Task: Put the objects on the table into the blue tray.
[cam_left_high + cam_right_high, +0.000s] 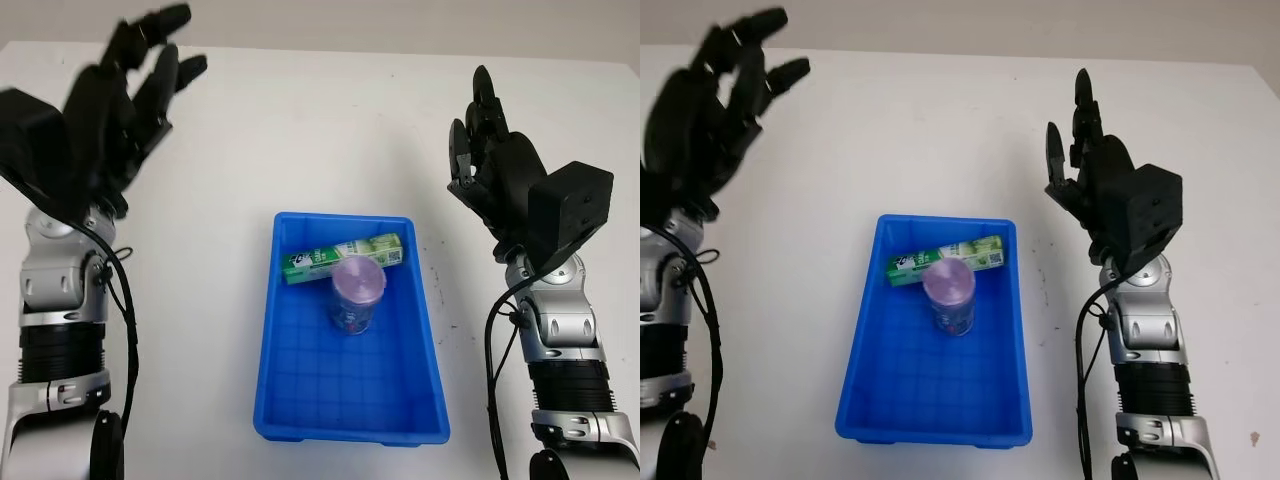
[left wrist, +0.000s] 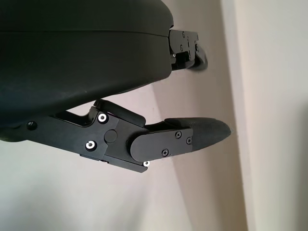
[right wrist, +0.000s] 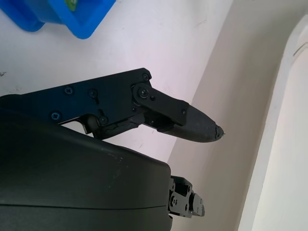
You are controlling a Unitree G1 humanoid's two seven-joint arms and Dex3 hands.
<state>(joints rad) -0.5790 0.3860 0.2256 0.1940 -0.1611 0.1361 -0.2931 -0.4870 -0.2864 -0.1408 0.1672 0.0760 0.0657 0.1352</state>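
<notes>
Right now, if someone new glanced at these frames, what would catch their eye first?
The blue tray at the centre of the white table stands out most. At its far end lie a green box and, just in front of it, a purple-lidded can. The two black hands frame it, both raised and open: the left hand to the tray's far left, the right hand to its right.

No text can be read with certainty. The green box (image 1: 343, 258), which lies in the blue tray (image 1: 270, 350), has white lettering and a small square code near one end, but the characters are too small to read. The purple can (image 1: 356, 294) beside it has a printed pattern, also not legible.
</notes>
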